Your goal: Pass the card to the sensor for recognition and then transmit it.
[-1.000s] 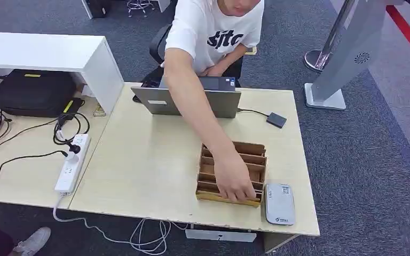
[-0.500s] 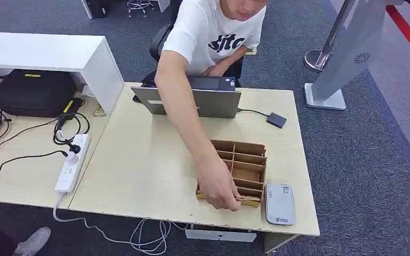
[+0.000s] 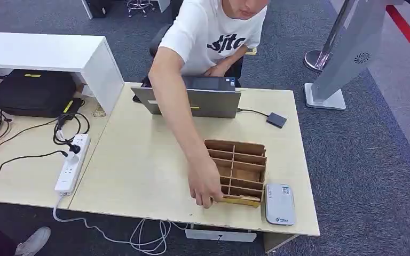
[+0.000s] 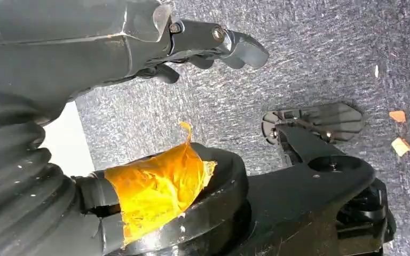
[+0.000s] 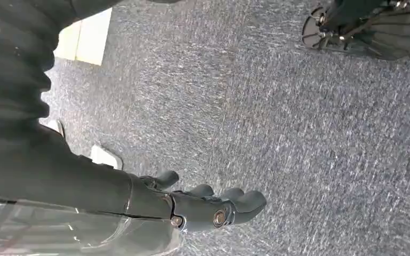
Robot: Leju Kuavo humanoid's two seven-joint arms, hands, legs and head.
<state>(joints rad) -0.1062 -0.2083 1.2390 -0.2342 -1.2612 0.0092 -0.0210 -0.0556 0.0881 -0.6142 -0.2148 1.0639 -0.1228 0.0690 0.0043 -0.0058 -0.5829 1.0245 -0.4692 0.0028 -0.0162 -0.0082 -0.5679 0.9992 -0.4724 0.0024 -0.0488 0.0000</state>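
A brown cardboard divider box (image 3: 235, 145) stands near the front right of the pale wooden table (image 3: 144, 160). A thin yellowish card (image 3: 241, 200) lies along its front row. A person's hand (image 3: 205, 186) rests at the box's front left corner, fingers on the card's end. The grey-white card sensor (image 3: 279, 204) lies flat just right of the box. My left hand (image 4: 213, 45) hangs over the grey carpet with its fingers loosely apart, holding nothing. My right hand (image 5: 213, 205) hangs over the carpet too, fingers loose and empty.
A person in a white shirt sits behind the table, behind a grey laptop (image 3: 213, 102) cabled to a small black box (image 3: 276, 119). A white power strip (image 3: 72, 162) and black bag (image 3: 34, 92) lie on the left desk. A grey kiosk stand (image 3: 347, 53) rises at back right.
The person's hand has slid left along the box's front, from the front right compartments to the front left corner. My hands have not visibly moved.
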